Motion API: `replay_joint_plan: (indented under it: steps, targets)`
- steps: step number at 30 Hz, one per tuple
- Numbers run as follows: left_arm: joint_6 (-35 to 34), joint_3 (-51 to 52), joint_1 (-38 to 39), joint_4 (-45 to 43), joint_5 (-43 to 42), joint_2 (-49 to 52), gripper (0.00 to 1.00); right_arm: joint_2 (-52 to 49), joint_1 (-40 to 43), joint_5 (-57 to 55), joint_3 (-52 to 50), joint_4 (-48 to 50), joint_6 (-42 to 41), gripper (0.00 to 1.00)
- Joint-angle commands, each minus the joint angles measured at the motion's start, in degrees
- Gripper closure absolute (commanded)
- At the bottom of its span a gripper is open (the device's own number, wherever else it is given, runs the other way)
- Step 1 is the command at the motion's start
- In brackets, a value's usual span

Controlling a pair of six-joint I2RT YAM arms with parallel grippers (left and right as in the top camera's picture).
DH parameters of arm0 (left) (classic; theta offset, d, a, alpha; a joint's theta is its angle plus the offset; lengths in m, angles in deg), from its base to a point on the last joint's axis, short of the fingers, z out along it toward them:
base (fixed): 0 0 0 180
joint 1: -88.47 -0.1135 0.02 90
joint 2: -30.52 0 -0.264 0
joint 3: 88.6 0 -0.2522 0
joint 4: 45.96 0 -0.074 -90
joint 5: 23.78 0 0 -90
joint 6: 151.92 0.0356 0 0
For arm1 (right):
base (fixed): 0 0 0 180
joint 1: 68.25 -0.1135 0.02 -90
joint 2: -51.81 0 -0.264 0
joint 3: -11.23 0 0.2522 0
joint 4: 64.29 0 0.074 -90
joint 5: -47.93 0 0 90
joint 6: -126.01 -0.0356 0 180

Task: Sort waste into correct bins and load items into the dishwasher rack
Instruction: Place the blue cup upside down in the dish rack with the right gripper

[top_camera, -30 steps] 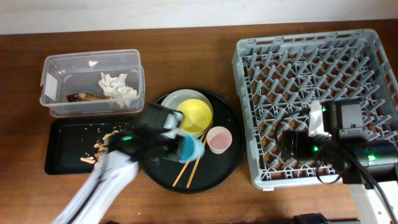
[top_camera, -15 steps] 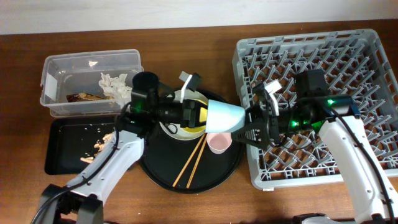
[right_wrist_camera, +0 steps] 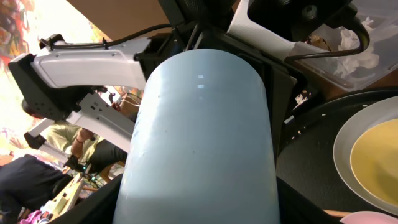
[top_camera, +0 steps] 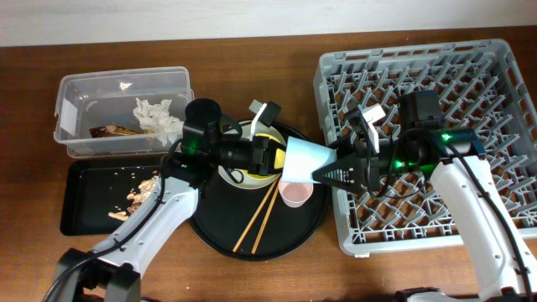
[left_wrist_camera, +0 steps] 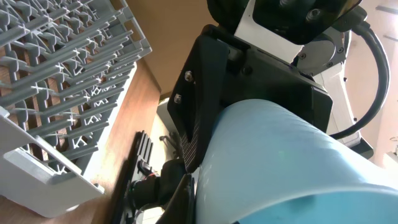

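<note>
The small blue cup [top_camera: 304,159] lies sideways in the air above the round black tray [top_camera: 214,226], between both arms. My left gripper [top_camera: 275,158] is shut on its wide end. My right gripper [top_camera: 333,172] is closing on its narrow end. The cup fills the left wrist view [left_wrist_camera: 280,162] and the right wrist view [right_wrist_camera: 199,137]. The yellow bowl [top_camera: 262,172] sits on the pale plate [top_camera: 239,132], partly hidden by my left gripper. The pink cup [top_camera: 295,193] and chopsticks [top_camera: 260,216] lie on the round tray. The grey rack [top_camera: 419,92] stands at the right.
The clear tub [top_camera: 122,88] at the back left holds white napkins [top_camera: 159,117] and a brown wrapper [top_camera: 113,132]. The shallow black rectangular tray [top_camera: 88,205] in front of it holds food scraps [top_camera: 138,193]. My right arm reaches over the rack's left wall.
A second ago my left gripper held the cup low over the round tray and my right arm was over the rack. The cup was raised and turned, and my right gripper began to close on it.
</note>
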Motion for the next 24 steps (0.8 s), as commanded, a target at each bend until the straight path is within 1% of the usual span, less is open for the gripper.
replay_joint_plan:
  steps: [1,2,3,4,5,6,7,9,10,11,12,13,14,15,16,17,18,20,21,23,24]
  targets:
    - [-0.61,-0.46,-0.04,-0.11,1.31,-0.15,0.99,0.02,-0.42,2.58,0.35,0.02,1.09,0.38]
    - [-0.57,-0.46,-0.04,-0.11,1.31,-0.15,0.85,0.02,-0.42,2.54,0.35,0.02,1.09,0.38]
    - [0.04,-0.46,-0.04,-0.11,1.31,-0.15,0.51,0.02,-0.42,1.2,0.35,0.02,1.07,0.39]
    - [0.7,-0.46,-0.04,0.44,1.29,-0.15,0.33,0.02,-0.42,-2.01,0.35,-0.09,0.87,0.42]
    - [2.95,-0.46,-0.11,2.45,1.36,-0.15,0.2,0.02,-0.31,-4.85,0.37,-0.55,0.83,0.43]
    - [6.23,-0.46,-0.42,5.7,1.84,-0.15,0.08,0.02,-0.26,-9.25,0.5,-0.57,-1.11,0.43]
    - [12.83,-0.46,-2.32,13.27,3.96,-0.17,0.01,0.31,-0.26,-16.13,1.42,-0.74,-3.52,0.43]
    - [21.38,-0.46,-6.54,22.88,6.08,-0.2,0.01,1.86,-0.26,-24.04,3.43,-1.36,-6.43,0.43]
    - [29.03,-0.46,-10.71,31.82,9.79,-0.24,0.01,3.15,-0.26,-30.77,5.7,-2.84,-9.97,0.43]
    - [37.2,-0.48,-14.67,41.48,15.93,-0.24,0.01,3.91,-0.26,-39.41,8.68,-6.45,-12.63,0.43]
    - [41.81,-0.48,-17.11,47.47,21.16,-0.26,0.01,4.02,-0.26,-45.94,10.88,-9.33,-14.95,0.43]
    - [45.16,-0.52,-19.17,52.24,25.53,-0.48,0.01,4.02,-0.02,-54.55,13.77,-12.96,-19.1,0.44]
    - [46.58,-0.52,-21.18,56.11,30.6,-1.51,0.01,4.02,0.94,-60.06,15.98,-15.72,-21.81,0.44]
    - [46.6,-0.52,-22.75,60.35,38.95,-3.89,0.01,4.0,2.93,-64.52,17.94,-18.56,-24.2,0.44]
    - [46.6,-0.52,-23.34,62.29,44.5,-6.14,0.01,4.0,4.61,-66.84,18.78,-20.06,-25.68,0.44]
    - [46.58,-0.52,-23.43,64.54,52.15,-11.02,0.01,3.98,9.81,-73.07,19.06,-22.25,-29.09,0.43]
    - [46.58,-0.52,-23.47,65.48,55.8,-14.73,0.01,3.85,13.2,-76.83,19.06,-22.82,-31.3,0.44]
    - [46.6,-0.52,-23.47,65.79,59.28,-20.96,0.01,3.26,22.01,-78.47,18.99,-23.56,-32.63,0.44]
    - [46.6,-0.52,-23.47,65.79,59.89,-21.7,0.01,2.8,24.65,-78.47,18.75,-23.85,-32.63,0.43]
    - [46.58,-0.5,-23.41,66.42,59.87,-21.73,0.01,0.37,28.65,-78.47,17.09,-23.78,-33.57,0.43]
    - [46.58,-0.5,-23.41,66.4,59.87,-21.73,0.01,-0.46,28.68,-78.44,16.85,-23.67,-33.53,0.43]
